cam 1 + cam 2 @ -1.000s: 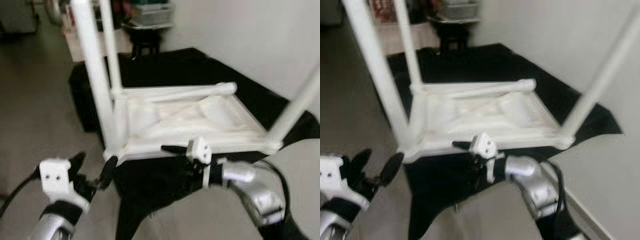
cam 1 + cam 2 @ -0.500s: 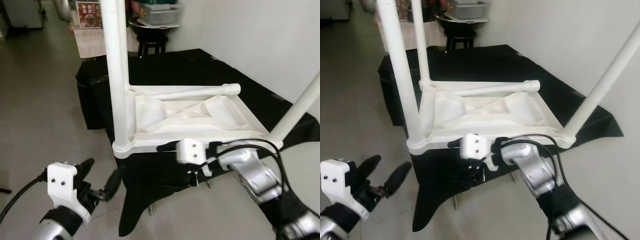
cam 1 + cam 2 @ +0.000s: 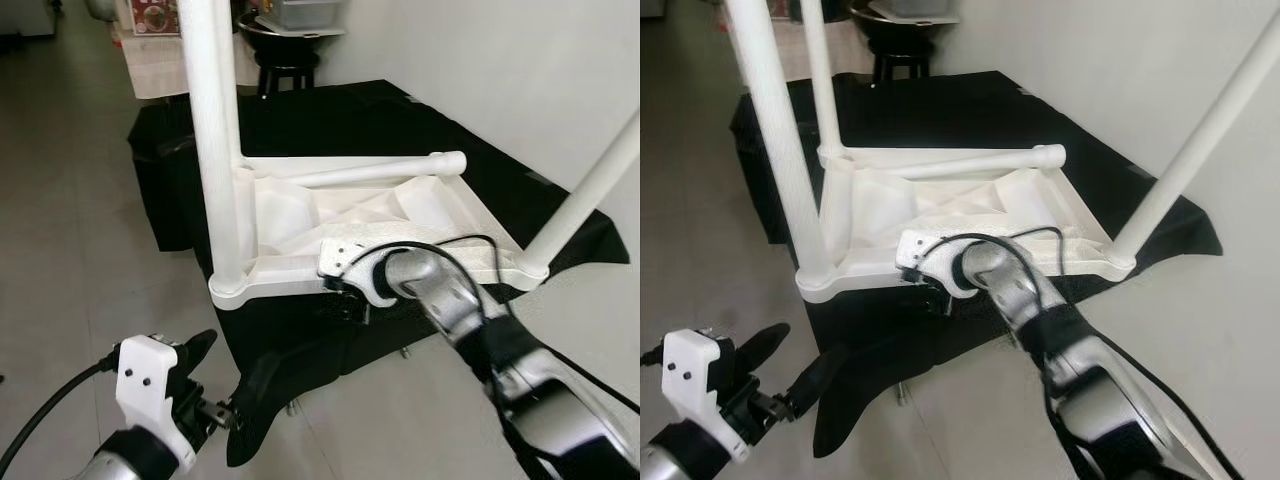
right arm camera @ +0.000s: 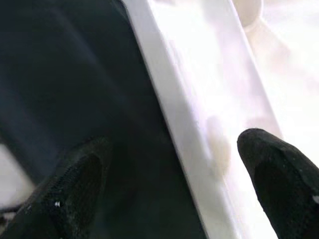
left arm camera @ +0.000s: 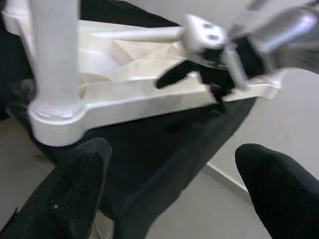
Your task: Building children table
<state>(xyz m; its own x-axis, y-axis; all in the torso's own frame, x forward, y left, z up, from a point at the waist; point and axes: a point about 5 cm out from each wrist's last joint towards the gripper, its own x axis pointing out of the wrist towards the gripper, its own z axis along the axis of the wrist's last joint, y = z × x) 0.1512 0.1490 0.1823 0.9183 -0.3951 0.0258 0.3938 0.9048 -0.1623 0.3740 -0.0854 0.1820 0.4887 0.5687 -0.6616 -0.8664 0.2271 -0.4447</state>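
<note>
The white children's table (image 3: 440,215) lies upside down on a black cloth (image 3: 350,110). A thick leg (image 3: 215,150) stands up at its near left corner, and another leg (image 3: 590,190) rises at the right corner. A loose leg (image 3: 380,170) lies across the far edge. My right gripper (image 3: 347,297) is at the table's near rim (image 4: 199,99), open, with one finger (image 4: 279,174) over the white underside and the other over the cloth. My left gripper (image 3: 232,375) hovers low at the front left, open and holding nothing, short of the corner leg (image 5: 55,59).
Grey tiled floor (image 3: 80,250) spreads to the left and front. A white wall (image 3: 520,70) runs along the right. A dark stool with a tray on it (image 3: 290,40) stands behind the cloth. The cloth hangs down to the floor in front.
My right gripper has moved in onto the table's near rim, its arm now bent across the front. The left gripper has moved at about the same height. The camera has shifted.
</note>
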